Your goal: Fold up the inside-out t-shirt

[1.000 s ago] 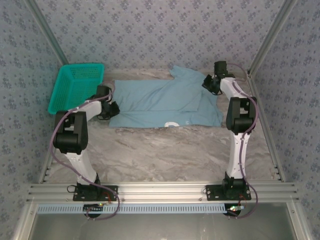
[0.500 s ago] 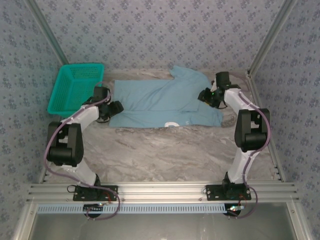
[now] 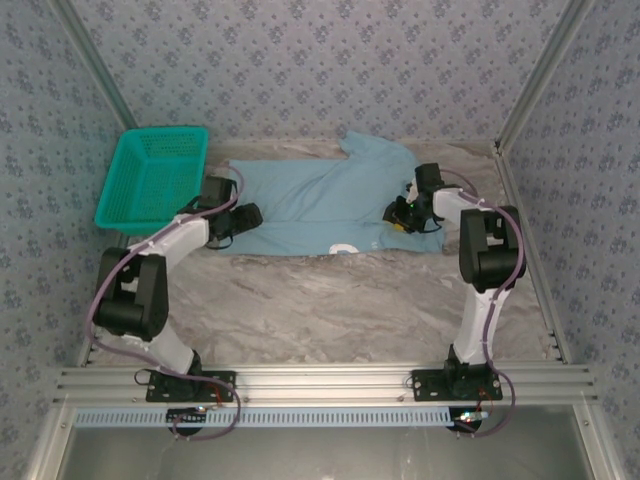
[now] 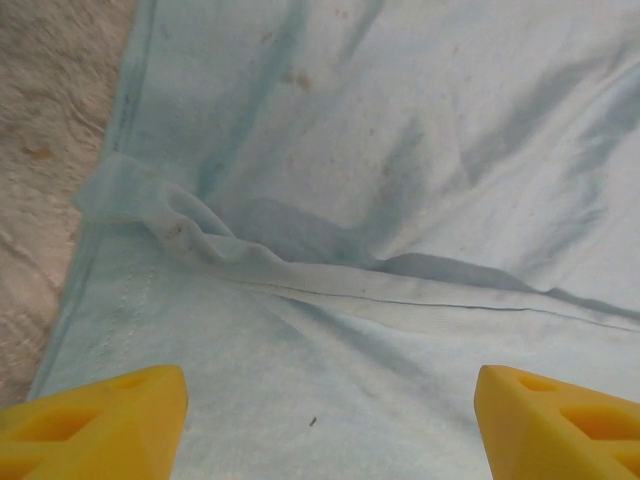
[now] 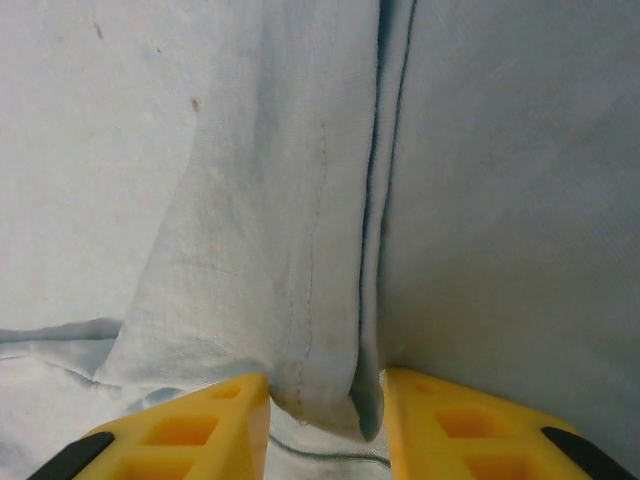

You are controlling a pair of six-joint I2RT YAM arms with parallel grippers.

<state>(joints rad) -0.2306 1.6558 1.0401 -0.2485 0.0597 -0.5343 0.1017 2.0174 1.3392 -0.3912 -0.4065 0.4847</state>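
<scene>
From the overhead camera I have the inside-out t-shirt (image 3: 320,200) lying flat across the far side of the worktop (image 3: 320,300), light blue, with 1 sleeve reaching toward the back wall and a small white patch (image 3: 343,247) at its near hem. The teal basket (image 3: 155,175) sits at the far left corner, just beside the shirt's left end and apart from it. My left fingers (image 3: 243,217) hang over that left end of the shirt, near the basket's near right corner. On the left wrist camera the left fingers (image 4: 100,420) stand wide apart with nothing between them, above smooth cloth (image 4: 400,150) crossed by a stitched seam and a small rumpled bump near the shirt's edge. A strip of marbled worktop (image 4: 50,150) shows along the left of that view. My right fingers (image 3: 398,215) are down on the right part of the shirt, close to its near right corner. On the right wrist camera the right fingers (image 5: 190,430) are drawn in on a raised, stitched fold of the shirt (image 5: 320,300), with the cloth touching both inner faces.
</scene>
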